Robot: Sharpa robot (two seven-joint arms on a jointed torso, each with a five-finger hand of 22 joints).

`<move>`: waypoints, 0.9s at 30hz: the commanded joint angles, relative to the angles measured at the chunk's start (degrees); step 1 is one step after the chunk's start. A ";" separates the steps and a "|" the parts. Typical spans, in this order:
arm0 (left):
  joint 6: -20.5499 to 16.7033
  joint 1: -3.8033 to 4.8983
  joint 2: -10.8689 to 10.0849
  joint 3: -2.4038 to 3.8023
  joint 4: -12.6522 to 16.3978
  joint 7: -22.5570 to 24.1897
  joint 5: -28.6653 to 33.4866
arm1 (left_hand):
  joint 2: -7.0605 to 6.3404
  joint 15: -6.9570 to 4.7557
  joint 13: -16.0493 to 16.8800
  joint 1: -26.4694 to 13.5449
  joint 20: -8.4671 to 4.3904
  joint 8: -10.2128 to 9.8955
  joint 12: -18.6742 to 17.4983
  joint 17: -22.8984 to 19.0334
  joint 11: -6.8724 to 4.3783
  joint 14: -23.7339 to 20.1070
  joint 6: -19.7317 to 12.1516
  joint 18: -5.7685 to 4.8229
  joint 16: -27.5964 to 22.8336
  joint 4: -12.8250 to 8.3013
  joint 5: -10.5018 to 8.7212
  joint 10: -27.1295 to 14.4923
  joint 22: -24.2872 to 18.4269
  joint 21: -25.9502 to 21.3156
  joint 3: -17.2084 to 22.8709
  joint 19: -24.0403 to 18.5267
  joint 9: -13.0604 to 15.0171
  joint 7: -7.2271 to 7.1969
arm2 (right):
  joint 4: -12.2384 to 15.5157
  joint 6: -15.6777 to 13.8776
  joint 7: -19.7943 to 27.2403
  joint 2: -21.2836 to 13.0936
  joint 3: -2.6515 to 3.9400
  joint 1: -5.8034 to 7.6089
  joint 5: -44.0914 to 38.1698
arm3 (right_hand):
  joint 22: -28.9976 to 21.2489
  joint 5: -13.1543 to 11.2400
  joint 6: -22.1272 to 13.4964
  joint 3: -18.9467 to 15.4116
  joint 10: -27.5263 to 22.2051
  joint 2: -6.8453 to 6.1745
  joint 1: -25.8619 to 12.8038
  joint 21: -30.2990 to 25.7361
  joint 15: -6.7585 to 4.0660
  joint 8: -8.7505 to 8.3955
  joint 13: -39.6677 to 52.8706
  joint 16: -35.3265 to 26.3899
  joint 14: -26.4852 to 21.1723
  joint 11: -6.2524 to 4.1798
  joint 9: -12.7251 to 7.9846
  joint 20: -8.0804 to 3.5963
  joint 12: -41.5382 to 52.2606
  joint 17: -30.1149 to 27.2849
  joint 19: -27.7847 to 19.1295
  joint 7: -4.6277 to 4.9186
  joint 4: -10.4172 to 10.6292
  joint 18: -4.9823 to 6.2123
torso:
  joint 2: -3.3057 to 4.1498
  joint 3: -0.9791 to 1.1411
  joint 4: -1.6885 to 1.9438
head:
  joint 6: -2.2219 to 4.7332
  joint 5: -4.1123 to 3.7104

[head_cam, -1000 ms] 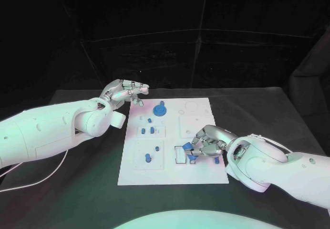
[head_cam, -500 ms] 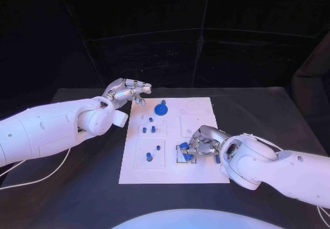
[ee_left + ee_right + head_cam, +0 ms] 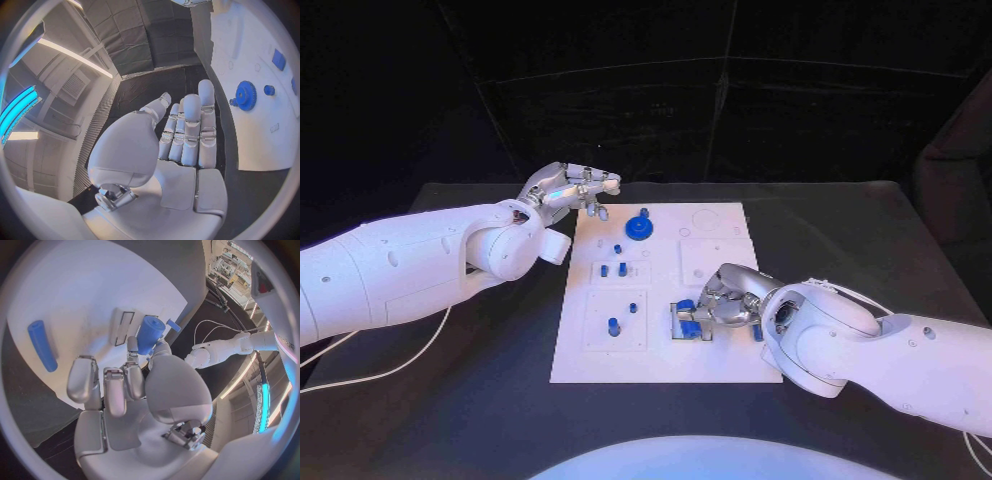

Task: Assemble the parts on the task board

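The white task board lies in the middle of the black table. My right hand rests over its near right part and pinches a blue cylinder between thumb and a finger at a dark-outlined rectangular slot. In the right wrist view the same blue cylinder sits at the fingertips of my right hand, beside the slot. A second blue cylinder lies loose on the board. My left hand hovers off the board's far left corner, fingers straight and holding nothing, as the left hand also shows.
A blue gear stands at the board's far end, also the blue gear beyond my left fingers. Several small blue pegs stand in the board's left half. Bare black table surrounds the board; a white cable trails at the left.
My right hand has edged slightly left with the blue cylinder at the slot. The left hand has stayed where it was.
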 commanded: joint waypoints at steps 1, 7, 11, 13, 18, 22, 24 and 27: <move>0.80 0.08 0.07 0.03 0.00 0.02 0.15 | 0.31 0.09 0.07 -0.24 -0.08 0.27 0.29 -0.10 0.01 -0.33 -0.43 0.72 0.14 0.28 -0.04 -0.36 -0.08 -0.21 0.09 0.29 0.01 0.08 | 0.14 0.53 -0.43 0.09 0.00 0.04 -1.19 | 0.06 -0.38 0.06 -0.45 1.22 0.08 -0.56 0.11 -0.50 0.10 4.21 0.27 5.52 -0.31 0.05 -0.42 -0.20 13.05 0.08 0.38 0.01 -0.80 | -0.03 0.01 -0.06 | 0.00 0.05; 0.91 0.08 0.37 0.02 0.00 -0.01 0.15 | 0.31 0.09 0.07 -0.24 -0.08 0.27 0.29 -0.10 0.01 -0.33 -0.43 0.72 0.14 0.28 -0.04 -0.36 -0.08 -0.21 0.09 0.29 0.01 0.08 | -0.05 -0.63 -0.24 0.37 0.00 0.03 -2.90 | -0.13 -2.66 -0.16 -1.01 1.05 -0.13 -1.14 -0.03 -0.48 -0.05 3.93 0.11 5.44 -0.26 0.36 -0.43 -0.73 12.70 -0.05 0.44 0.02 -0.78 | 0.04 -0.01 -0.04 | 0.06 0.25; 0.95 0.08 0.49 0.01 0.02 -0.04 0.15 | 0.31 0.09 0.07 -0.24 -0.08 0.27 0.29 -0.10 0.01 -0.33 -0.43 0.72 0.14 0.28 -0.04 -0.36 -0.08 -0.21 0.09 0.29 0.01 0.08 | -0.22 -1.82 -0.04 0.53 0.00 0.03 -3.74 | -1.32 -12.84 -1.14 -1.44 0.20 -1.59 -4.46 -0.80 -0.25 -0.61 2.48 -0.20 5.29 0.07 0.90 -0.27 -3.00 12.08 -0.78 0.80 0.24 -0.56 | 0.03 -0.02 -0.09 | -0.01 0.26; 0.92 0.08 0.43 0.01 0.01 -0.05 0.15 | 0.31 0.09 0.07 -0.24 -0.08 0.27 0.29 -0.10 0.01 -0.33 -0.43 0.72 0.14 0.28 -0.04 -0.36 -0.08 -0.21 0.09 0.29 0.01 0.08 | -0.29 -2.12 0.10 0.57 0.00 0.03 -4.04 | -2.01 -15.93 -2.20 1.63 -0.52 -5.80 -7.88 -1.32 0.07 -1.22 1.34 -0.39 5.21 0.55 1.32 0.03 -4.86 11.76 -1.21 1.14 0.39 -0.42 | -0.01 0.00 -0.09 | -0.05 0.24; 0.89 0.08 0.24 0.01 -0.01 -0.09 0.15 | 0.31 0.09 0.07 -0.24 -0.08 0.27 0.29 -0.10 0.01 -0.33 -0.43 0.72 0.14 0.28 -0.04 -0.36 -0.08 -0.21 0.09 0.29 0.01 0.08 | -0.20 -2.91 1.00 0.52 0.00 0.03 -4.39 | -3.05 -16.19 -2.85 3.66 -1.38 -9.37 -11.68 -2.02 0.22 -1.60 -0.21 -0.70 5.07 0.63 1.67 0.16 -7.21 11.19 -1.77 1.43 0.57 -0.22 | 0.02 0.00 -0.02 | -0.19 0.19; 0.93 0.08 0.17 0.00 -0.01 -0.10 0.15 | 0.31 0.09 0.07 -0.24 -0.08 0.27 0.29 -0.10 0.01 -0.33 -0.43 0.72 0.14 0.28 -0.04 -0.36 -0.08 -0.21 0.09 0.29 0.01 0.08 | 0.07 -3.61 2.63 0.23 0.00 0.03 -4.31 | -2.76 -16.17 -2.72 4.38 -1.23 -8.98 -12.22 -1.91 0.22 -1.55 0.00 -0.56 5.14 0.60 1.85 0.17 -6.99 11.50 -1.59 1.40 0.51 -0.28 | -0.02 0.02 -0.03 | -0.23 0.18; 0.93 0.08 0.13 0.00 -0.03 -0.10 0.15 | 0.31 0.09 0.07 -0.24 -0.08 0.27 0.29 -0.10 0.01 -0.33 -0.43 0.72 0.14 0.28 -0.04 -0.36 -0.08 -0.21 0.09 0.29 0.01 0.08 | 0.36 -3.76 4.41 -0.10 0.00 0.03 -4.03 | -2.39 -16.13 -2.57 5.35 -1.04 -7.66 -11.32 -1.73 0.20 -1.48 0.25 -0.42 5.22 0.56 2.00 0.18 -6.68 11.80 -1.36 1.35 0.31 -0.35 | -0.02 0.05 -0.05 | -0.21 0.17; 0.99 0.08 0.08 0.00 -0.05 -0.09 0.15 | 0.31 0.09 0.07 -0.24 -0.08 0.27 0.29 -0.10 0.01 -0.33 -0.43 0.72 0.14 0.28 -0.04 -0.36 -0.08 -0.21 0.09 0.29 0.01 0.08 | 0.70 -3.31 6.57 -0.51 0.00 0.03 -3.84 | -1.98 -15.98 -2.52 6.77 -0.86 -6.36 -6.88 -1.53 0.16 -1.47 0.47 -0.23 5.31 0.52 2.26 0.17 -6.46 12.20 -1.09 1.31 -0.87 -0.42 | 0.00 0.08 -0.10 | -0.12 0.18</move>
